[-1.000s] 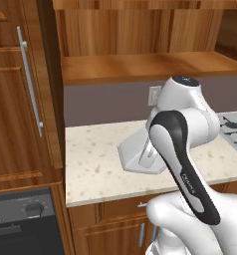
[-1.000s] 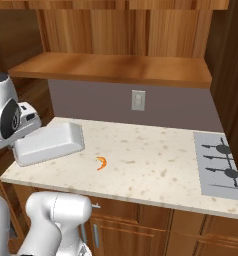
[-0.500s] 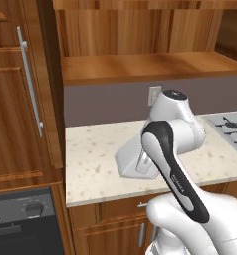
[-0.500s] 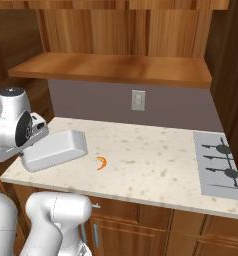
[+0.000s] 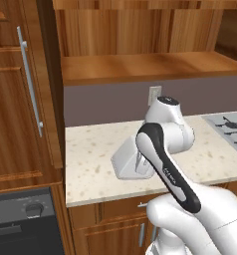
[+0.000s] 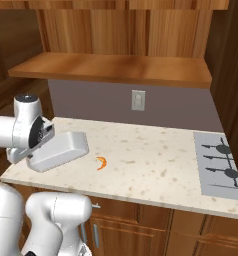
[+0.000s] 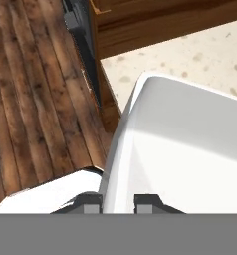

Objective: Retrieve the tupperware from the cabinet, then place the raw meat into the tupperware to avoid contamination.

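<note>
- The tupperware [image 6: 59, 150] is out of the cabinet [image 5: 140, 64]; that half of the task reads as done.
- The gripper [image 7: 118, 203] pinches the tray's near rim: one finger tip [image 7: 89, 203] sits outside the wall, the other inside it. The jaws stand narrow, pressed on the plastic.
- The tray runs forward from the hand, tilted, its far end down on or just over the speckled countertop [image 6: 156, 165]. I cannot tell whether it is touching.
- In the left base view the tupperware [image 5: 130, 157] shows low beside the wrist, partly hidden by the arm.
- The raw meat [image 6: 101, 163], a small orange crescent, lies on the countertop just past the tray's far end, apart from it. It is not in the tray.
- The tray's interior [image 7: 190, 149], as far as the hand view shows it, is bare white.
- Remaining, in my judgement: set the tray flat and release it, pick up the raw meat, and drop it inside.
- Risk noted: the meat is tiny and lies close to the tray; a careless set-down could nudge it.
</note>
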